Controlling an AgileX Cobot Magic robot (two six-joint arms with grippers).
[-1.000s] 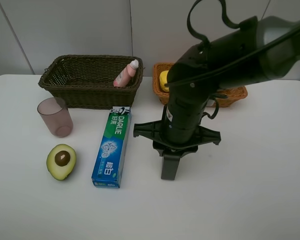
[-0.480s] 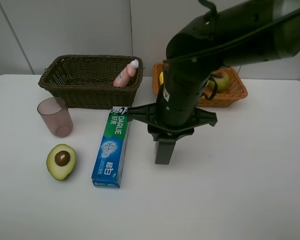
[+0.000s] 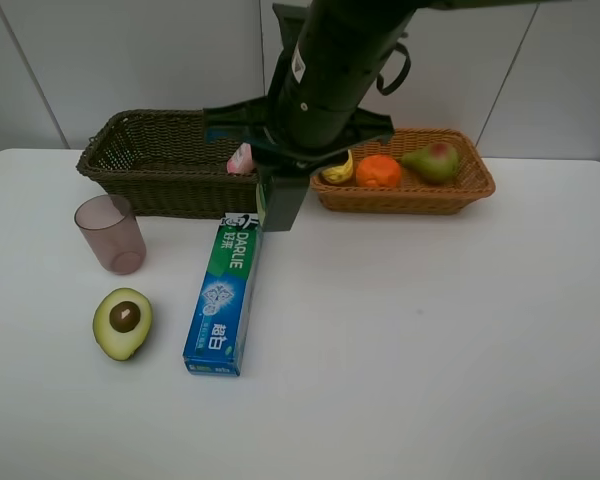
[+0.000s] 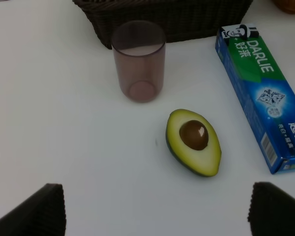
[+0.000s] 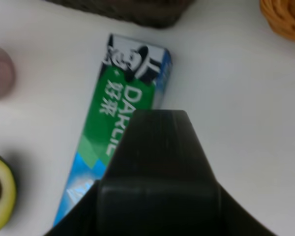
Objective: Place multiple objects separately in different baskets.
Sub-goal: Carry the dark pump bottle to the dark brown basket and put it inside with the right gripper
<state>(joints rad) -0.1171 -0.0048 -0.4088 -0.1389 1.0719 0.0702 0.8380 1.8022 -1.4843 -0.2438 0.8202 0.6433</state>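
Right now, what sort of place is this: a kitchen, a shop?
Probably a robot test bench, not a kitchen: a plain white table, a black robot arm over it, and a toothpaste box and halved avocado laid out by a dark wicker basket and a light wicker basket.

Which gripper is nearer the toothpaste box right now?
Right. The right gripper hangs over the toothpaste box, at its basket end; the left gripper is open farther off, facing the halved avocado beside the box.
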